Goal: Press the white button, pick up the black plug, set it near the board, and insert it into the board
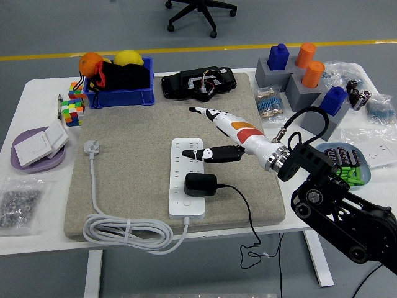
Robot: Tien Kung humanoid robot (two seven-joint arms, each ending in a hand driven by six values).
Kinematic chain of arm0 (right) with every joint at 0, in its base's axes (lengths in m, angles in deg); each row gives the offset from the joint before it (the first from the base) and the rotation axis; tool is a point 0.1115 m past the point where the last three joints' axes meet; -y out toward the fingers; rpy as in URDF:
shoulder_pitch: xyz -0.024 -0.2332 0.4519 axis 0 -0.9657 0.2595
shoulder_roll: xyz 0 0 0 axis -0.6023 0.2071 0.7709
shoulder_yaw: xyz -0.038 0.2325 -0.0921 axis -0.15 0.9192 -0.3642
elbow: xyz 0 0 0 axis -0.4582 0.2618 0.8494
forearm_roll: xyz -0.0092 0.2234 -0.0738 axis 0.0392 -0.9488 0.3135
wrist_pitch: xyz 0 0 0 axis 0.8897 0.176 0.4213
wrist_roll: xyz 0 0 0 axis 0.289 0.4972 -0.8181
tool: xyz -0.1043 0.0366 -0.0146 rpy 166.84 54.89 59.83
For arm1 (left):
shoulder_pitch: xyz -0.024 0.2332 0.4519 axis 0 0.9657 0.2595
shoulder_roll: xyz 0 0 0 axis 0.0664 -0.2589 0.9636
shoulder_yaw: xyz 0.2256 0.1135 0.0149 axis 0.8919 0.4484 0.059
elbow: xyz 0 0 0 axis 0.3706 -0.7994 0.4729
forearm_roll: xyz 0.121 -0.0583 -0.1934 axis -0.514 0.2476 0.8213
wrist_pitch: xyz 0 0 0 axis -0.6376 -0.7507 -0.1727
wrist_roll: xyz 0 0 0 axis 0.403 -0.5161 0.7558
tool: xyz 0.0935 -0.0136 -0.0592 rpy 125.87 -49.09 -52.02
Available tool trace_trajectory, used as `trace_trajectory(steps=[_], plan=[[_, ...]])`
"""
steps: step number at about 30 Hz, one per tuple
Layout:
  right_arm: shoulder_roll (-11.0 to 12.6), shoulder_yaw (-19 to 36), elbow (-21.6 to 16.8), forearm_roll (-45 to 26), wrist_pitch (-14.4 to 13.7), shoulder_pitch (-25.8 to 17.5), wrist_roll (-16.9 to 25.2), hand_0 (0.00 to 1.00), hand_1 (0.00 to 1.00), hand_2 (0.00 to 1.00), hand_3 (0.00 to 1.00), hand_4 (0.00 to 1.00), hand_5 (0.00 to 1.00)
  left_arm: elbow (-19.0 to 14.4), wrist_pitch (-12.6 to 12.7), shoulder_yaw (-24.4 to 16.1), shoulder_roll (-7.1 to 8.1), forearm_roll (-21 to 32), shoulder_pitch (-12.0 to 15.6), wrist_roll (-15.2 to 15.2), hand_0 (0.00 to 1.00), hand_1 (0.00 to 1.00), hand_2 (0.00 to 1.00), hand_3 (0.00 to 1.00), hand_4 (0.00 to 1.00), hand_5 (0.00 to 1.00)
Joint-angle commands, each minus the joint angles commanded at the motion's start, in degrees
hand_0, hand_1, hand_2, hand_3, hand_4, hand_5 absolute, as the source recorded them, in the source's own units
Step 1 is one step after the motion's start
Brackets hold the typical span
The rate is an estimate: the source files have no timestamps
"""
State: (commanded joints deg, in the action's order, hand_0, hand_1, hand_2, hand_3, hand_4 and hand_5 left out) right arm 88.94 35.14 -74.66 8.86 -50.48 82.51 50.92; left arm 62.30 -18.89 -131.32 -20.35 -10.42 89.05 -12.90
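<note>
At the far left of the frame a purple plate (23, 162) carries white switch panels, and a white wall plug (90, 148) trails its cable (127, 231) down to a coil in the lower left of the grey mat (142, 124). At centre lies the white power strip (187, 177), its long axis running up and down the frame. The black plug (201, 184) sits on the strip's lower half, apparently seated in a socket, with its black cord running off to the right and down over the table edge. The right hand (217, 133) hovers above and to the right of the plug, clear of it, fingers spread and holding nothing, one dark fingertip reaching left over the strip's upper sockets. The plug therefore lies below and slightly left of that hand, which is the only one near; the left arm is not visible. Judging by this, insertion looks finished or nearly so.
</note>
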Motion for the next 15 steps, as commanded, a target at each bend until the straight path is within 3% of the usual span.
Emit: trace_trajectory(steps=[15], plan=[[1.65, 15.39, -0.08, -1.87, -4.59, -4.55, 1.35, 0.998, 0.998, 0.998, 0.998, 0.998, 0.998, 0.00, 0.03, 0.09, 0.23, 0.25, -0.24, 0.03, 0.810, 0.777, 0.732, 0.782, 0.588, 0.530]])
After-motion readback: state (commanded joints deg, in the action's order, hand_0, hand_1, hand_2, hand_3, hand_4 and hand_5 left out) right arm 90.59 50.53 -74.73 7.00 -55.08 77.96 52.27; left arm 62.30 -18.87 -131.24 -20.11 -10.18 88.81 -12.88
